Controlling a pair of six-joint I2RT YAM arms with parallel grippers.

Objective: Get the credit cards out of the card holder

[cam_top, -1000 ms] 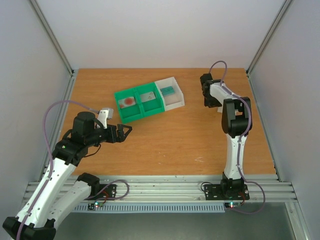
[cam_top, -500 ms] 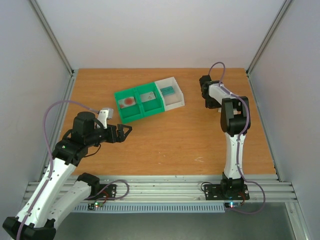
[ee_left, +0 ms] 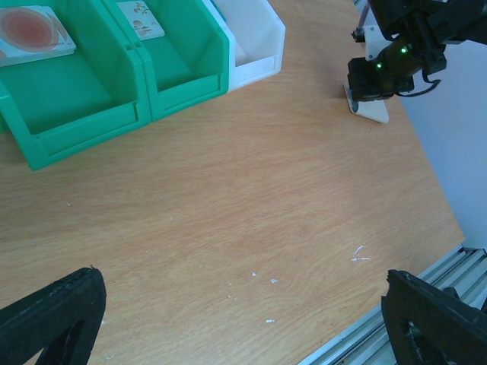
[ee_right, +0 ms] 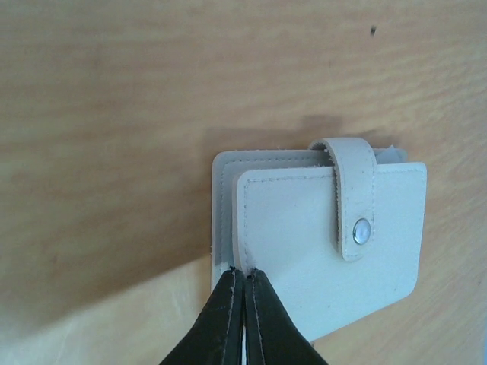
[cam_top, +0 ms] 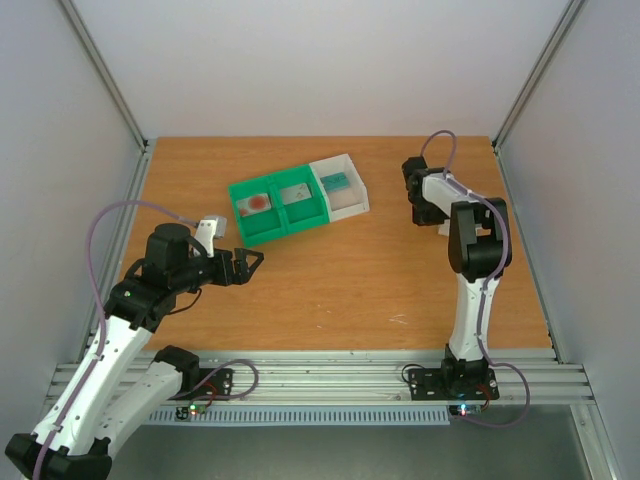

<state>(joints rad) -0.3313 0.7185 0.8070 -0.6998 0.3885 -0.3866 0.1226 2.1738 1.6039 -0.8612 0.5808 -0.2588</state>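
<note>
The beige card holder (ee_right: 327, 243) has its snap tab closed and sits tilted off the wood at the right side of the table (cam_top: 441, 224); it also shows in the left wrist view (ee_left: 373, 112). My right gripper (ee_right: 243, 274) is shut, pinching the holder's near edge. My left gripper (cam_top: 252, 266) is open and empty above bare wood, left of centre. A white card with a red circle (cam_top: 257, 201) and a grey card (cam_top: 299, 192) lie in the green tray (cam_top: 275, 228). A teal card (cam_top: 337, 181) lies in the white tray (cam_top: 352, 204).
The green two-compartment tray and the white tray stand side by side at the back centre. Metal frame posts rise at the table's corners. A rail (cam_top: 320, 375) runs along the near edge by the arm bases.
My right arm has shifted slightly toward the near side with the holder. The left arm has not moved.
</note>
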